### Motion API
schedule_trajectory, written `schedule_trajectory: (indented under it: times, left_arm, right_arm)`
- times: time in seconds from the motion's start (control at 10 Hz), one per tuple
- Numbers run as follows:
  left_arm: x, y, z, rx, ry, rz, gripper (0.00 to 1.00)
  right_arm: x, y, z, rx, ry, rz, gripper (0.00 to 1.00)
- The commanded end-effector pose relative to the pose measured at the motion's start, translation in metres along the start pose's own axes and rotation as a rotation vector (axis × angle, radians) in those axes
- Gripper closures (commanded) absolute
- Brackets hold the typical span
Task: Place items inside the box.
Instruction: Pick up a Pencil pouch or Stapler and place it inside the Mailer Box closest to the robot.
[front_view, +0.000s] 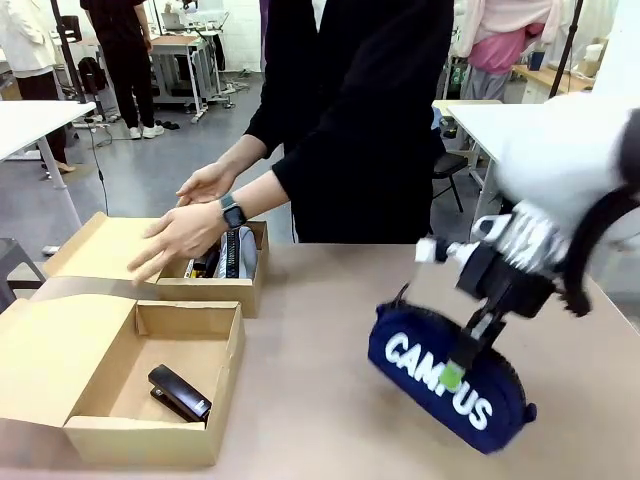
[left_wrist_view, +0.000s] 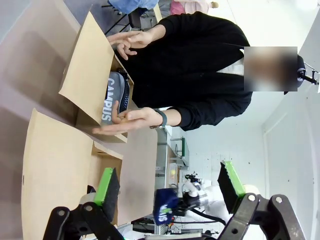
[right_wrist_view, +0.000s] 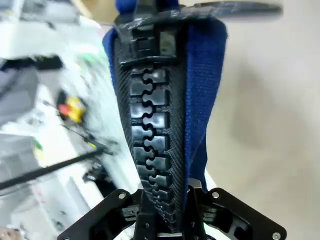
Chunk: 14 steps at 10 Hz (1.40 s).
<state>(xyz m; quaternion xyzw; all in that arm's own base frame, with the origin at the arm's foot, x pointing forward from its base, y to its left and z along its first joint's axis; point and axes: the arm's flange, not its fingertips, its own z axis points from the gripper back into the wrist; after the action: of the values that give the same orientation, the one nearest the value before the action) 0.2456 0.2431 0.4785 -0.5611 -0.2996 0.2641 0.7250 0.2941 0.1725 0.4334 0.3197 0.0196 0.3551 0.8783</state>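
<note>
The navy pencil case (front_view: 430, 372) lettered "CAMPUS" hangs tilted, just above the table at right. My right gripper (front_view: 458, 372) is shut on its top edge; in the right wrist view the gripper (right_wrist_view: 165, 222) pinches the black zip (right_wrist_view: 152, 125). A black stapler (front_view: 180, 393) lies in the near open box (front_view: 150, 440). A grey pencil case (front_view: 241, 251) sits in the far box (front_view: 215, 293) under the person's hands (front_view: 180, 235). My left gripper (left_wrist_view: 168, 175) is open and holds nothing, looking at the boxes, the grey case (left_wrist_view: 114, 97) and the far-off navy case (left_wrist_view: 165, 206).
The person stands at the far side, both hands over the far box and its flap (front_view: 100, 250). The near box's flap (front_view: 55, 360) lies open to the left. Bare table (front_view: 310, 400) lies between the boxes and the navy case.
</note>
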Motion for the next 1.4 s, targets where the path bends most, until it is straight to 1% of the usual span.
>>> schedule_trajectory:
  times: [0.0, 0.1, 0.2, 0.3, 0.5, 0.6, 0.7, 0.8, 0.9, 1.0, 1.1, 1.2, 1.3]
  left_arm:
    - [0.000, 0.000, -0.001, -0.024, -0.005, -0.016, 0.00]
    - [0.000, 0.000, -0.001, -0.024, -0.005, -0.016, 0.00]
    - [0.000, 0.000, -0.001, -0.024, -0.005, -0.016, 0.00]
    - [0.000, 0.000, -0.001, -0.024, -0.005, -0.016, 0.00]
    - [0.000, 0.000, -0.001, -0.024, -0.005, -0.016, 0.00]
    - [0.000, 0.000, -0.001, -0.024, -0.005, -0.016, 0.00]
    - [0.000, 0.000, -0.001, -0.024, -0.005, -0.016, 0.00]
    - [0.000, 0.000, -0.001, -0.024, -0.005, -0.016, 0.00]
    - [0.000, 0.000, -0.001, -0.024, -0.005, -0.016, 0.00]
    - [0.000, 0.000, -0.001, -0.024, -0.005, -0.016, 0.00]
    - [0.000, 0.000, -0.001, -0.024, -0.005, -0.016, 0.00]
    - [0.000, 0.000, -0.001, -0.024, -0.005, -0.016, 0.00]
    - [0.000, 0.000, -0.001, -0.024, -0.005, -0.016, 0.00]
  right_arm:
    - [-0.009, 0.038, 0.014, 0.119, -0.520, -0.227, 1.00]
    - [-0.004, 0.044, 0.005, 0.096, -0.628, -0.306, 1.00]
    - [0.001, 0.058, -0.015, 0.138, -0.543, -0.227, 1.00]
    - [0.007, 0.035, 0.040, 0.129, -0.267, -0.139, 1.00]
    - [0.007, 0.035, 0.040, 0.129, -0.267, -0.139, 1.00]
    - [0.020, 0.046, 0.038, 0.148, -0.349, -0.183, 0.94]
    - [0.020, 0.058, 0.034, 0.120, -0.349, -0.282, 0.94]
    - [0.044, 0.078, 0.011, 0.036, -0.340, -0.372, 0.94]
    - [0.062, 0.081, -0.004, -0.021, -0.346, -0.419, 0.94]
    - [0.062, 0.068, 0.008, 0.038, -0.378, -0.440, 0.94]
    - [0.047, 0.059, 0.023, 0.085, -0.423, -0.453, 0.94]
    - [0.032, 0.053, 0.033, 0.073, -0.482, -0.484, 0.94]
    - [0.024, 0.051, 0.034, 0.039, -0.512, -0.508, 0.94]
